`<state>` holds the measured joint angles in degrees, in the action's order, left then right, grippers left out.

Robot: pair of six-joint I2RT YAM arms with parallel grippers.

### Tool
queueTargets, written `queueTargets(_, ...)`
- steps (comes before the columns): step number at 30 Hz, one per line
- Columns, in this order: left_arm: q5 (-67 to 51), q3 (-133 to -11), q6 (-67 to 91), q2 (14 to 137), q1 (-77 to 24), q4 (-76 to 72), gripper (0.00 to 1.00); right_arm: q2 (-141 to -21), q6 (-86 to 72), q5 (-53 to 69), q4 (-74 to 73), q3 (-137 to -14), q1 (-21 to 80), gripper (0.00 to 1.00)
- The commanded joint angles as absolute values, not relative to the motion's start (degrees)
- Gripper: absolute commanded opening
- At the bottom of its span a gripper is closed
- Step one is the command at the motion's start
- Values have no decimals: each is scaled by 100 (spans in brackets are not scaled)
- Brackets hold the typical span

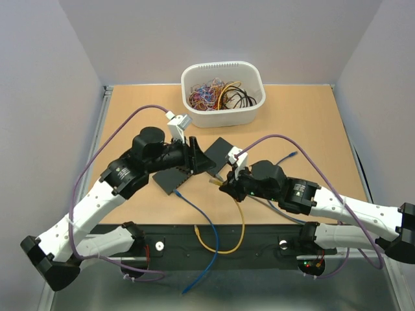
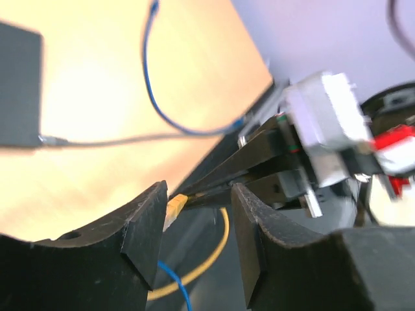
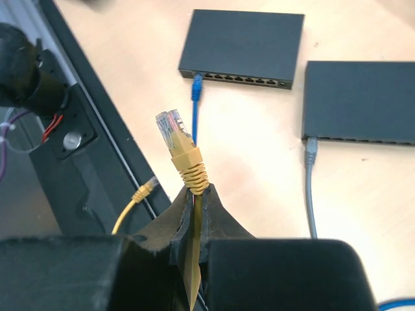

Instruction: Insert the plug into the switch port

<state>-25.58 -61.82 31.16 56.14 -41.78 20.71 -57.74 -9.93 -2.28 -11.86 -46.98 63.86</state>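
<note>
Yellow cable (image 1: 241, 227): loops over the near table edge.
Right gripper (image 3: 193, 194): clamped on the yellow cable just behind the plug.
Plug (image 3: 170, 129): sticks out past the right fingertips, apart from both switches.
Left gripper (image 2: 198, 202): jaws apart, holding nothing, near the plug.
Left switch (image 3: 243, 45): blue cable (image 3: 195, 97) plugged in.
Right switch (image 3: 360, 100): grey cable (image 3: 310, 188) plugged in.

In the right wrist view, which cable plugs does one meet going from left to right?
Loose yellow plug → yellow plug in the jaws → blue plug → gray plug.
</note>
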Motion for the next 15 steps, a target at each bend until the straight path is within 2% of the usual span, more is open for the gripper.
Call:
queueTargets(1, -1348, -5653, 3497, 4959, -4175, 802, 55, -5617, -1598, -913, -774, -4650, 6442, 1)
queueTargets(7, -739, -5099, 3551, 4737, -4175, 256, 55, -5423, -1968, -1231, -651, -4737, 6434, 0)
queueTargets(15, -1028, -4658, 3849, 4887, -4236, -632, 51, -5836, -2135, -949, -352, -4913, 6381, 0)
